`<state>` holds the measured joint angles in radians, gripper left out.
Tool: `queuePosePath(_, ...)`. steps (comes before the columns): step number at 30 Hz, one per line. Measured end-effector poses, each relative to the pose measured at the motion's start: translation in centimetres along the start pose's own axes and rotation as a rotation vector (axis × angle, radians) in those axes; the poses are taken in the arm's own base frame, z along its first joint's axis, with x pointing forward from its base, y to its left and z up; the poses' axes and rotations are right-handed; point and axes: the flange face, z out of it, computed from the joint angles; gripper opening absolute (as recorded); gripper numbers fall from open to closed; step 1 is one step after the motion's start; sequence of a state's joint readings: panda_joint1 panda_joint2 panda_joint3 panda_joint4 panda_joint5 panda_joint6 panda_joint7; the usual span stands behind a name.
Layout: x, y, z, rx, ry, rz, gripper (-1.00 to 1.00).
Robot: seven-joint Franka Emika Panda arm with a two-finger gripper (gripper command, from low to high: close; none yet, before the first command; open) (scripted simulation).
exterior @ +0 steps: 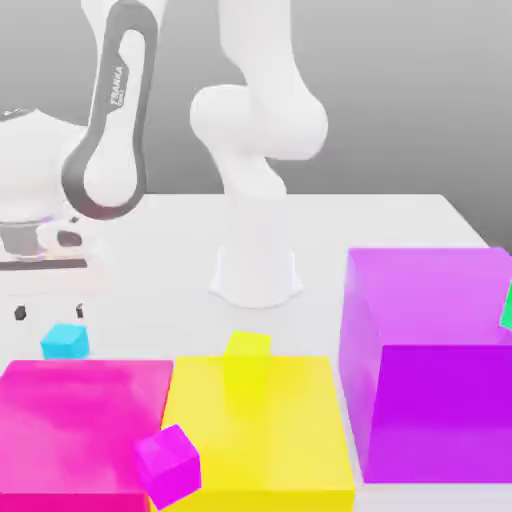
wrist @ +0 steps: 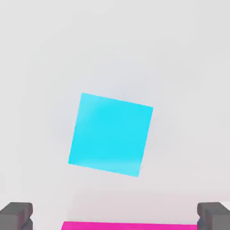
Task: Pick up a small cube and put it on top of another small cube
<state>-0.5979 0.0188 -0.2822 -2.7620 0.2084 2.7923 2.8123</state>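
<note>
The small plain cyan cube [exterior: 65,341] sits on the white table [exterior: 400,215] straight below the two-finger gripper [exterior: 50,311], turned a little askew to the fingers. The gripper's jaws stand fully apart, holding nothing and touching nothing, each dark fingertip [wrist: 16,214] clear of the cube's sides.

Exterior view faces arm across table; hand view looks down, close; shared: cyan cube [exterior: 65,341] [wrist: 110,134].
</note>
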Motion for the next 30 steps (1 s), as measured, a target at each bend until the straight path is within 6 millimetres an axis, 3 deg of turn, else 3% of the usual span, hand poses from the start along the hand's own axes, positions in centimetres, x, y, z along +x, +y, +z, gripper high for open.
queuePosePath(4,0.0,0.0,0.0,0.0,0.0,0.0,0.0)
queuePosePath(6,1.2,-1.8,4.8,0.064,0.017,0.134,0.0)
queuePosePath(7,1.6,-2.2,6.0,0.079,0.021,0.166,0.0)
queuePosePath(11,2.0,-2.3,8.0,0.073,0.022,0.198,0.0)
queuePosePath(12,2.0,-2.3,8.1,0.069,0.022,0.2,-1.0)
queuePosePath(19,2.0,-2.3,8.1,0.071,0.02,0.2,-1.0)
queuePosePath(30,1.8,-2.9,5.3,0.121,0.02,0.193,-1.0)
